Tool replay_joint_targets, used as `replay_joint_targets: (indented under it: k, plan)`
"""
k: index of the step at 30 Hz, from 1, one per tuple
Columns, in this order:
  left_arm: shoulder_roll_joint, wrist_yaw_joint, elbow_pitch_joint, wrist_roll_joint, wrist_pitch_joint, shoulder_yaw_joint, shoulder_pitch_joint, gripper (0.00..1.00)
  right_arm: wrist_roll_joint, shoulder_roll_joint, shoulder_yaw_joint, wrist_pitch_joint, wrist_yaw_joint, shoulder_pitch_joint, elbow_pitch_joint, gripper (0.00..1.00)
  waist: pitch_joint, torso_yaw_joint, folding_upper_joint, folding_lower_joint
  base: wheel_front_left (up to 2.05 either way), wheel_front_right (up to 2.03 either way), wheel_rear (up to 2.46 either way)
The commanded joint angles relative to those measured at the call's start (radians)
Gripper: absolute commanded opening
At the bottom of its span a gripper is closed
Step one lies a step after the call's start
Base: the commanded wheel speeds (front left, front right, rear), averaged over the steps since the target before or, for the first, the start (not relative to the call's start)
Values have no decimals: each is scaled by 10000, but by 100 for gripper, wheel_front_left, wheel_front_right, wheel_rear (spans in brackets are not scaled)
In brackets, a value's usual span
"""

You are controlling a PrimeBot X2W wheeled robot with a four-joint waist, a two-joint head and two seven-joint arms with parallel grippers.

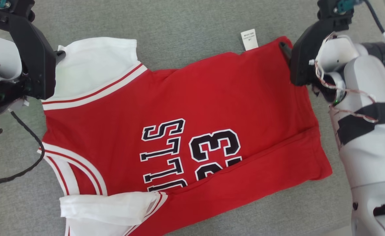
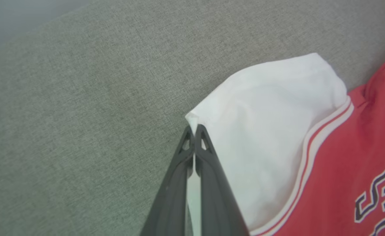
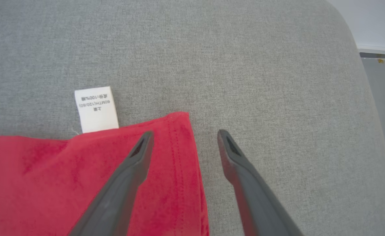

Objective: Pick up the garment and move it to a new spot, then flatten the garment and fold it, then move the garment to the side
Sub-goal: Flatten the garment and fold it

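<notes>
Now the left gripper (image 2: 194, 131) clamps the far-left white sleeve (image 2: 271, 114) of the soft, limp jersey (image 1: 231, 98) lying on the grey cushion (image 1: 185, 26), while the right gripper (image 3: 185, 135) (jaws apart) straddles its far-right hem corner (image 3: 179, 124), the natural hold.

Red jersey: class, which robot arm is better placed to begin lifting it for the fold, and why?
Left. The left fingers are shut on the white sleeve edge; the right fingers stand open astride a hem corner of the red jersey, gripping nothing.
</notes>
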Motion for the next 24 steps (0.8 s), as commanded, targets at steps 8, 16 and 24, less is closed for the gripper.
replay_joint_targets:
  k: [8, 16, 24]
  plan:
    - [-72, -22, -197, 183, 71, -174, -175, 0, -724, 173, -720, 71, -24, -766, 1267, 100, 117, 366, 0, 0, 0, 0, 0]
    - [-192, -67, -228, 217, 31, -318, -261, 0, -1198, 216, -1115, -304, -24, -1035, 1940, 4, 187, 634, 0, 0, 0, 0, 0]
    - [-222, -191, -291, 515, -1454, -393, -412, 0, -1152, -61, -1322, -1637, -24, -1127, 2203, 0, -80, 853, 0, 0, 0, 0, 0]
